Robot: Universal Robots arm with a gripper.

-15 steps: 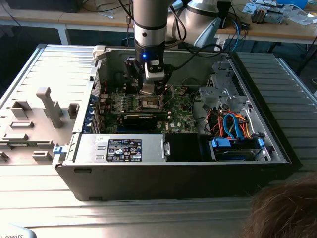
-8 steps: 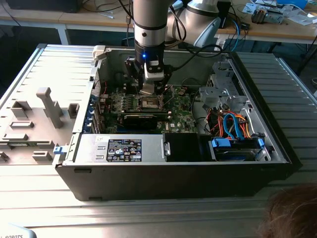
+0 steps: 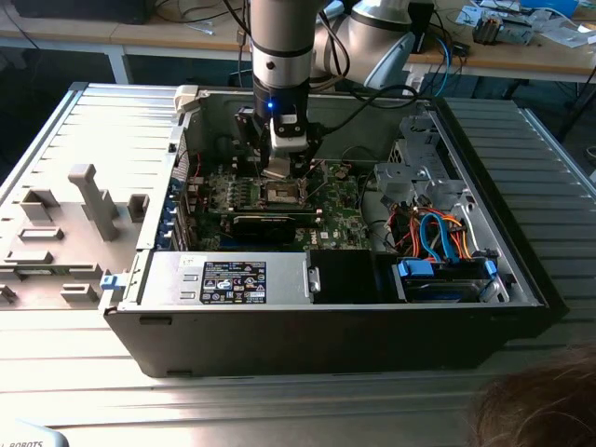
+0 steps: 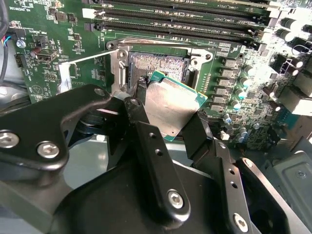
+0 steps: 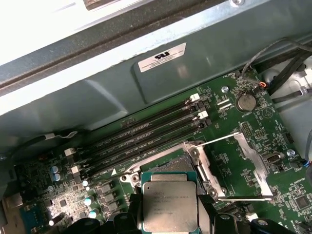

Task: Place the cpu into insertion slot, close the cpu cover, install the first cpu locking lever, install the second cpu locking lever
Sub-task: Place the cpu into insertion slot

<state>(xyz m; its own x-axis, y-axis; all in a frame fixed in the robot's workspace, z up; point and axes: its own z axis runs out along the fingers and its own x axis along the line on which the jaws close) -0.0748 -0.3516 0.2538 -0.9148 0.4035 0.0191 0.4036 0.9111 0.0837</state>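
My gripper (image 4: 167, 113) is shut on the cpu (image 4: 168, 105), a flat silvery square with a green edge, held between two black fingers (image 4: 141, 124). The chip is tilted and hangs just above the insertion slot (image 4: 158, 63), whose dark pin field lies bare inside a silvery rim. In the first wrist view the cpu (image 5: 169, 202) covers part of the insertion slot (image 5: 163, 165). The cpu cover (image 5: 251, 158) is swung open flat on the green board beside it, with a thin wire lever (image 5: 219, 140) raised along its edge. In the exterior view the gripper (image 3: 279, 169) stands inside the open computer case over the insertion slot (image 3: 282, 194).
Long black memory slots (image 5: 141, 131) run close behind the socket, and the case wall (image 5: 97, 83) rises beyond them. A drive cage with coloured cables (image 3: 438, 233) is at the exterior view's right. A power supply (image 3: 233, 279) lies in front. A person's hair (image 3: 540, 410) shows bottom right.
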